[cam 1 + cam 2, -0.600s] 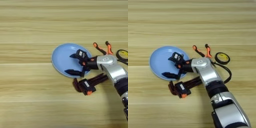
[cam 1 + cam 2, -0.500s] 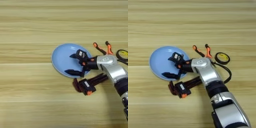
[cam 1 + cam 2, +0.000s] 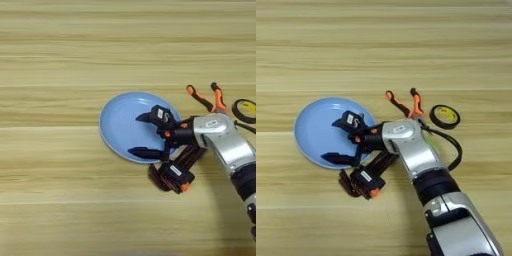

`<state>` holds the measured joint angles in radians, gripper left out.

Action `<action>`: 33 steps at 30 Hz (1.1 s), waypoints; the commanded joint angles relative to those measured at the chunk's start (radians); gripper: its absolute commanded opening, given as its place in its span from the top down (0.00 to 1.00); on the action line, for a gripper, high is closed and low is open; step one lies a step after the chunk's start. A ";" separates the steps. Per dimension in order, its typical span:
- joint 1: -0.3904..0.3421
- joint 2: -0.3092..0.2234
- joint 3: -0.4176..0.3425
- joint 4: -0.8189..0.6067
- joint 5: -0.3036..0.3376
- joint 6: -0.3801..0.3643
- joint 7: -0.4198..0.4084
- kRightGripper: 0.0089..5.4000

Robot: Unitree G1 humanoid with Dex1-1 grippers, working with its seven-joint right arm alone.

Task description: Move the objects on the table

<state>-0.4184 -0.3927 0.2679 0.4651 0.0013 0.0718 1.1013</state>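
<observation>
One gripper (image 3: 150,135), the right one, fingers spread wide and nothing between them. Both black fingers (image 3: 145,152) reach out over the light-blue plate (image 3: 117,125); one finger over the plate's middle-right part, the other low near its bottom rim. Can't tell if fingertips touch the plate surface or hang just above it. Plate lies under the claw and spreads off to the claw's left, flat on the wooden table (image 3: 75,50).

Hex key set, black holder with orange tab and white label, lies just below the claw, near the plate's lower right rim; its holder sits on the table beside the rim, its keys run up-right under the silver forearm (image 3: 411,150). Contact between key set and plate rim unclear.

Pliers (image 3: 404,103), orange-and-black handles, lie up and right of the claw, behind the wrist, off the plate, handles spread apart in a V. Near the arm but not touching the fingers.

Black roll of tape with yellow inner ring (image 3: 445,116) sits further right of the claw, just beside the pliers, flat on the table. Black cable loops off the forearm below the roll.

Arm comes in from lower right, wrist pointing left toward the plate.
</observation>
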 commanded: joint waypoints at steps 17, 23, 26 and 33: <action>0.044 -0.069 0.014 -0.158 -0.007 0.036 0.032 0.00; 0.054 -0.075 0.014 -0.181 -0.004 0.039 0.038 0.00; 0.057 -0.076 0.015 -0.185 -0.005 0.040 0.040 0.00; 0.065 -0.079 0.014 -0.207 -0.003 0.042 0.048 0.00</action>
<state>-0.3295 -0.4371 0.2868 0.2912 0.0027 0.1089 1.1643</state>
